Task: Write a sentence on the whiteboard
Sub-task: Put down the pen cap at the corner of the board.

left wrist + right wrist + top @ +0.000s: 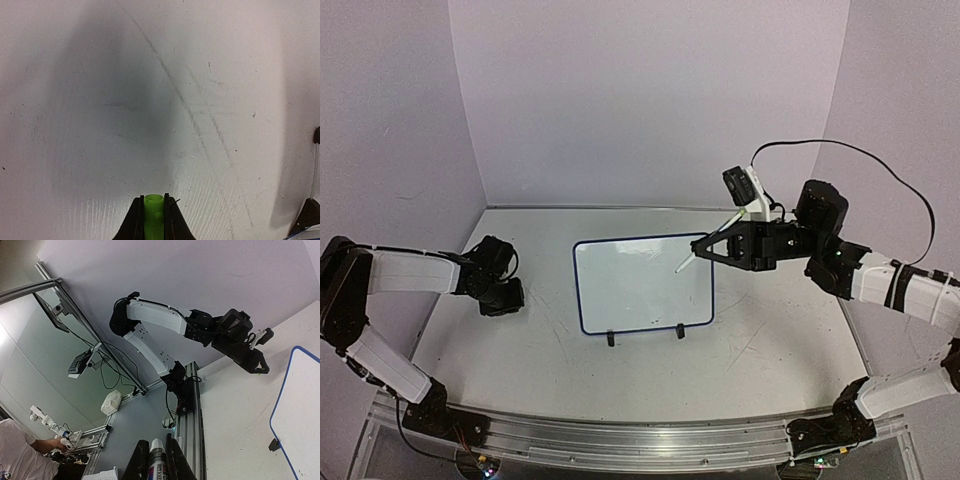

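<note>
Right pincer [705, 246] was clamped shut on marker [684, 263], barrel print too blurred to read. Nib slanted down ahead of the fingers. Board [630, 290] lay on table [770, 340] just below and beyond the nib, which hung over its right upper part; contact not discernible. No writing legible on board. Left pincer [154, 206], well off past the board's far side, pinched a green cap [154, 215]. Judgement: press lightly, hold nib angle constant, begin further across the board to leave room for the line
</note>
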`<state>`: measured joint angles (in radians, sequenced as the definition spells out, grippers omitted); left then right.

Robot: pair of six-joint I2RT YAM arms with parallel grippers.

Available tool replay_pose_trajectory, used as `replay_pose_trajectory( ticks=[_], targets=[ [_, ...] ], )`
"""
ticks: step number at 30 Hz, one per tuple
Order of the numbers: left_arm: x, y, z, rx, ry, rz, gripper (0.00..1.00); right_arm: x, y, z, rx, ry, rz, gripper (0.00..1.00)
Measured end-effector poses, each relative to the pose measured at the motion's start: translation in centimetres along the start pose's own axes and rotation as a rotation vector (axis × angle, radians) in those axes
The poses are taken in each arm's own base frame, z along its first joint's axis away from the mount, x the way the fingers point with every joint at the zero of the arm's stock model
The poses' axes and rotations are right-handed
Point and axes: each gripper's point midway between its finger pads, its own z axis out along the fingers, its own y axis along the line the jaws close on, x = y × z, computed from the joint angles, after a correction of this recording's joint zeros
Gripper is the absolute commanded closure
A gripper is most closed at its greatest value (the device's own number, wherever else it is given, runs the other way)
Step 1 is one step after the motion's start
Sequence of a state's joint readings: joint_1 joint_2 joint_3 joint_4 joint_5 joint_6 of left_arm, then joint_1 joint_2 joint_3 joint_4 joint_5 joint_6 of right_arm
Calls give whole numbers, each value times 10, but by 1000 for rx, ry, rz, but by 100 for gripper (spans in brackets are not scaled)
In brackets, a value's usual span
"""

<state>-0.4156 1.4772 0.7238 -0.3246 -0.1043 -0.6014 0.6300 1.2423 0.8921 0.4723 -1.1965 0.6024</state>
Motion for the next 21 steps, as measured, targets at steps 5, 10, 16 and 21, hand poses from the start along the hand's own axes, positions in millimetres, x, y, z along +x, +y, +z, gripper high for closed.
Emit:
replay_pose_trajectory(
  ticks=[5, 10, 16, 21],
  targets=[
    [9, 6, 12, -30, 36, 7, 89, 3, -12, 3, 17, 3, 24, 100],
    [11, 7, 15, -39, 47, 14, 77, 1, -36, 4, 114, -23, 27, 100],
    [10, 8, 14, -44, 40, 25, 59, 0, -87, 1, 335, -50, 37, 100],
    [0, 1, 1, -8, -3, 28, 48, 9, -110, -3, 430, -39, 52, 100]
  ],
)
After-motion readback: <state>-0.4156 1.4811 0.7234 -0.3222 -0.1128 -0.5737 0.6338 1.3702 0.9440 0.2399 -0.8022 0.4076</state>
